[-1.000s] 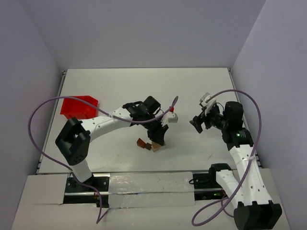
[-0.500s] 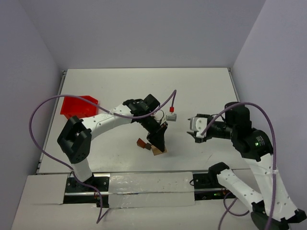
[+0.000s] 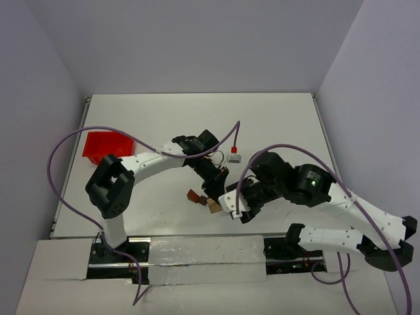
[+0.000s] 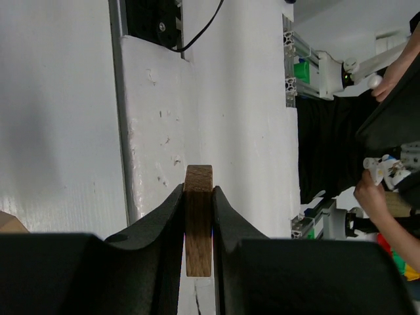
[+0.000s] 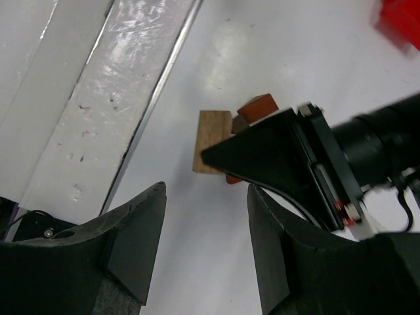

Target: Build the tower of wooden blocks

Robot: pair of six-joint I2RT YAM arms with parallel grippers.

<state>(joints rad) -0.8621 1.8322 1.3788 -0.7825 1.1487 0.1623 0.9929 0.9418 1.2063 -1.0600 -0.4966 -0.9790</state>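
A flat tan wood block (image 5: 211,141) lies on the white table, with a small dark brown block touching it and a reddish-brown block (image 5: 257,106) beyond that one. From above they are the tan block (image 3: 214,206), a small dark brown one and the reddish-brown one (image 3: 193,195). No standing tower shows. My left gripper (image 3: 211,189) hovers right over them, shut on a dark brown wood block (image 4: 199,223) that stands upright between its fingers (image 4: 164,216). My right gripper (image 3: 237,207) sits just right of the blocks. In its wrist view the right gripper (image 5: 207,190) is open, only bare table between its jaws, pointing at the tan block.
A red plastic bin (image 3: 105,146) stands at the left of the table. A small white and red plug (image 3: 233,157) on a purple cable lies behind the blocks. The table's metal front rail (image 5: 141,105) runs close to the blocks.
My right arm has swung from the table's right side to the centre, beside the blocks, and its jaws have narrowed. The left gripper stays shut on its block, shifting slightly over the pile.
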